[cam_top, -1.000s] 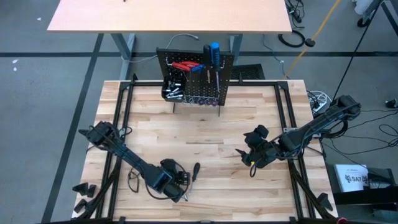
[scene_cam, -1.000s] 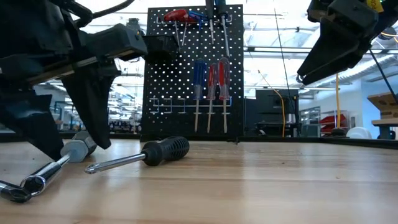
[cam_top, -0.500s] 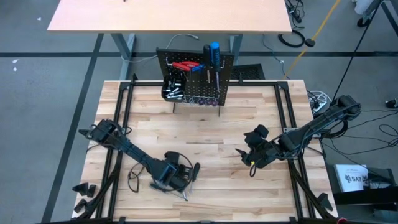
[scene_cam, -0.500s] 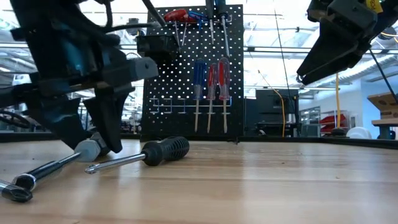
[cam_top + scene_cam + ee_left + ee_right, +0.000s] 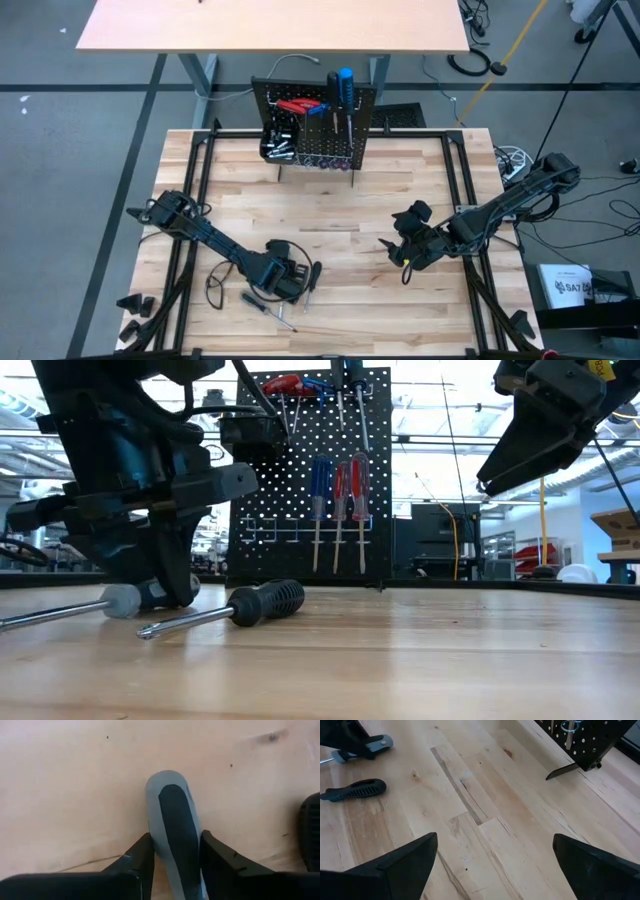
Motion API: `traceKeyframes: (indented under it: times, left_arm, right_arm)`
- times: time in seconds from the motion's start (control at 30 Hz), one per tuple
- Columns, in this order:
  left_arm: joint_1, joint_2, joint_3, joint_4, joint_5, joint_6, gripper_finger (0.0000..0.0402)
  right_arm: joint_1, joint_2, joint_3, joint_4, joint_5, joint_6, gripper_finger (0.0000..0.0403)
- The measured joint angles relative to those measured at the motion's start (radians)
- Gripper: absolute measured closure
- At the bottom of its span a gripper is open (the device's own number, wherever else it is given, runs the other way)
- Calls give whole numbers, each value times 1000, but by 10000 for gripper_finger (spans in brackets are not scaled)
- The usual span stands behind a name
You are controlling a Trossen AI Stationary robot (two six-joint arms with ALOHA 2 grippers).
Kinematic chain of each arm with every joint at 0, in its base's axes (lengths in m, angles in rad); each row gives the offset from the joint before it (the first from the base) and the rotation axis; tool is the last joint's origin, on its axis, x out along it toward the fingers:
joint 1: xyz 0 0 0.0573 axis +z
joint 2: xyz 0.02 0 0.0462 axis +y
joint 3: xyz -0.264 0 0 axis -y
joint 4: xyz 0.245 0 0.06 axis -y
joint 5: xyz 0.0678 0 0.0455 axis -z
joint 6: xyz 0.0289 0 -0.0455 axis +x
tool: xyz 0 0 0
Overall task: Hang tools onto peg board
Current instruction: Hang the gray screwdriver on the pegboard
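Three screwdrivers lie flat on the table's (image 5: 330, 210) near-left part. The left gripper (image 5: 175, 857) has its fingers against both sides of the grey-handled screwdriver (image 5: 172, 827), shaft running toward the near-left edge. A black-handled screwdriver (image 5: 235, 607) lies just beside it. The right gripper (image 5: 495, 857) hovers wide open, empty. The peg board (image 5: 318, 125) stands at the far edge.

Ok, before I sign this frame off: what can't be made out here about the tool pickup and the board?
- Left gripper: its fingers flank the grey-handled screwdriver, but the left wrist view does not show whether they squeeze it.
- In the low view the left arm hides part of that handle.
- Black-handled screwdriver: cut off by the left wrist view's edge.
- Bin on the peg board: contents too small in the high view.
- Right gripper waits open, mid-table.
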Motion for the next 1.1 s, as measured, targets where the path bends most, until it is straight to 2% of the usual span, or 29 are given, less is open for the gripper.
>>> traceKeyframes:
  times: [0.13, 0.3, 0.5, 0.63, 0.8, 0.93, 1.03, 1.1]
  left_arm:
    - [0, 2, 1, 4, -63, -2, 278]
    - [6, 2, 37, 8, -258, 27, 277]
    - [19, -27, 109, 9, -464, 167, 277]
    - [18, -62, 152, 10, -645, 298, 277]
    - [19, -86, 209, 30, -932, 481, 276]
    - [17, -85, 215, 146, -1162, 721, 276]
    - [33, -85, 215, 196, -1180, 919, 276]
    - [55, -85, 215, 199, -1180, 985, 276]
  right_arm:
    - [0, 0, 0, -1, 0, 0, 14]
    - [0, 0, 0, -1, 0, -2, 14]
    - [0, 0, 0, -1, 0, -17, 14]
    - [0, 0, 0, -2, 3, -26, 14]
    - [1, 0, 0, -7, 42, -71, 14]
    - [3, 0, 0, -30, 54, -101, 14]
    - [3, 0, 0, -59, 54, -103, 14]
    - [3, 0, 0, -81, 60, -103, 14]
